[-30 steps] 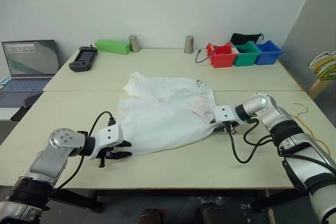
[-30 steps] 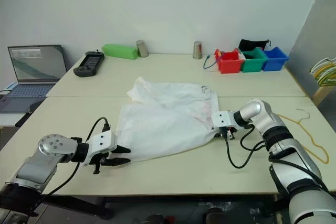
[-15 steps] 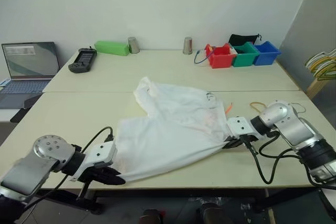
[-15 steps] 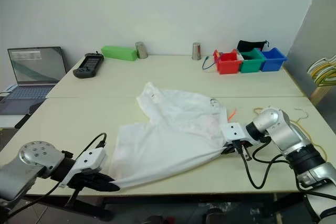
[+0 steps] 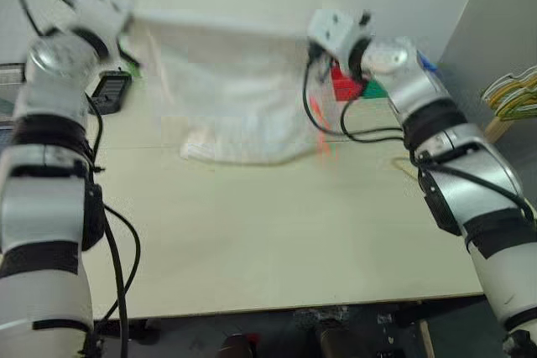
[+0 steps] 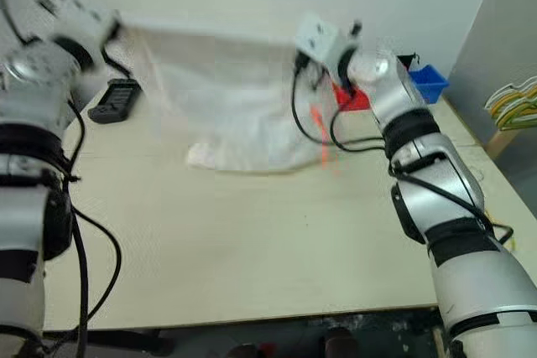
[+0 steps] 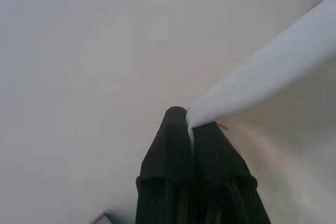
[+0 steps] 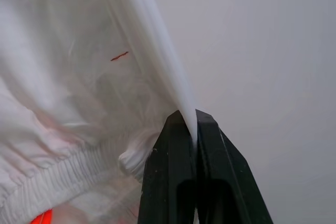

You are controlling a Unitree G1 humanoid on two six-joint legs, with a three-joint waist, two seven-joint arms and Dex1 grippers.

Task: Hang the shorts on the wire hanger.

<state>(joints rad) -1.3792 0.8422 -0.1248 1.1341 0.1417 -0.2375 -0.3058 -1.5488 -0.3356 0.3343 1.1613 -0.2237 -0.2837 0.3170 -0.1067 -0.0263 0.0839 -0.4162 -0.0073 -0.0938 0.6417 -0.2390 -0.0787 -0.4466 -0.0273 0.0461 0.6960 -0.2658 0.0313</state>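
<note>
The white shorts (image 5: 226,94) hang in the air above the far half of the table, their top edge pulled taut between both grippers and the lower part drooping onto the tabletop. My left gripper (image 5: 127,18) is raised high at the left and is shut on one end of that edge; up close its black fingers (image 7: 176,145) pinch the cloth (image 7: 273,72). My right gripper (image 5: 309,35) is shut on the other end, with its fingers (image 8: 178,145) clamped on the fabric (image 8: 68,77). I cannot make out the wire hanger; my right arm covers that side of the table.
A black controller (image 5: 109,90) lies on the table (image 5: 252,232) at the far left. Red (image 5: 342,85) and blue (image 6: 432,81) bins stand behind my right arm. A stack of hangers (image 5: 512,94) sits off the table's right side. An orange tag (image 5: 319,127) dangles from the shorts.
Both grippers have risen from the table's near edge to high over the table, lifting the shorts and stretching them out between them. The camera view has also shifted.
</note>
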